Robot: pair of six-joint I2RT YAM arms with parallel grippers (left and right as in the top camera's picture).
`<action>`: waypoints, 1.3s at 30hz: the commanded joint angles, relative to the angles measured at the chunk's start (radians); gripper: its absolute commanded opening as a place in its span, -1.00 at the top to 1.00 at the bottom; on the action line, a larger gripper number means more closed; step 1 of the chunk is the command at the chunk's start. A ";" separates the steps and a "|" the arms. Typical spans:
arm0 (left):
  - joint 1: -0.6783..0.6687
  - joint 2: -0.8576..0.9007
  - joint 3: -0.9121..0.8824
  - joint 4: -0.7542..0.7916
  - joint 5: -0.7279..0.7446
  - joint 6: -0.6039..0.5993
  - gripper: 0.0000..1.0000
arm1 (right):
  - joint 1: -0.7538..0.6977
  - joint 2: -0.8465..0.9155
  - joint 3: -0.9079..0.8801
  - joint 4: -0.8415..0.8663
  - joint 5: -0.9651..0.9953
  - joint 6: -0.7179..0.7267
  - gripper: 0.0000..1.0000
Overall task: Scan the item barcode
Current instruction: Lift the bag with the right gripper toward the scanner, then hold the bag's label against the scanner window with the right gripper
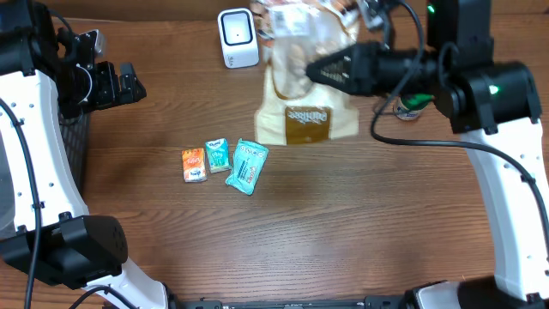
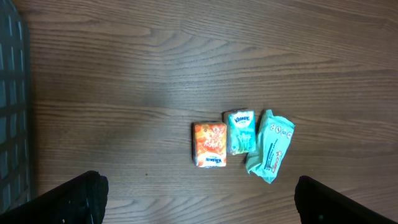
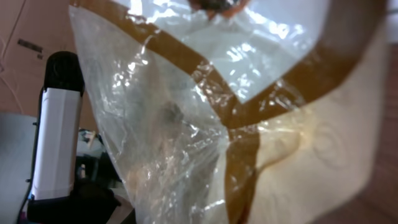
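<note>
The item is a bread bag [image 1: 307,116], clear plastic on top and cream below with a brown label. It hangs lifted at the back middle of the table, just right of the white barcode scanner [image 1: 238,39]. My right gripper [image 1: 316,69] is shut on the bag's upper part. In the right wrist view the bag [image 3: 205,112] fills the frame and hides the fingers. My left gripper [image 1: 130,83] stands open and empty at the far left; in its own view the left gripper [image 2: 202,199] hovers above wood with three small packs on it.
Three small packs lie left of centre: an orange tissue pack [image 1: 194,165] [image 2: 209,144], a teal tissue pack [image 1: 217,155] [image 2: 240,131] and a teal wipes pack [image 1: 248,166] [image 2: 271,145]. A dark basket [image 1: 75,142] [image 2: 12,106] stands at the left edge. A green-topped object [image 1: 413,103] sits behind my right arm.
</note>
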 commanded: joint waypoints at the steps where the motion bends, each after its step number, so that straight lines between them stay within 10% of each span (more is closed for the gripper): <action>1: 0.003 -0.002 0.009 0.003 -0.006 0.016 -0.99 | 0.063 0.112 0.194 -0.045 0.132 -0.018 0.92; 22: 0.003 -0.002 0.009 0.003 -0.006 0.016 -0.99 | 0.303 0.657 0.340 0.417 1.506 -0.605 0.92; 30: 0.003 -0.002 0.009 0.002 -0.006 0.016 -0.99 | 0.321 0.858 0.340 0.807 1.594 -1.073 0.92; 39: 0.003 -0.002 0.009 0.003 -0.006 0.016 -0.99 | 0.333 0.962 0.340 0.897 1.587 -1.096 0.92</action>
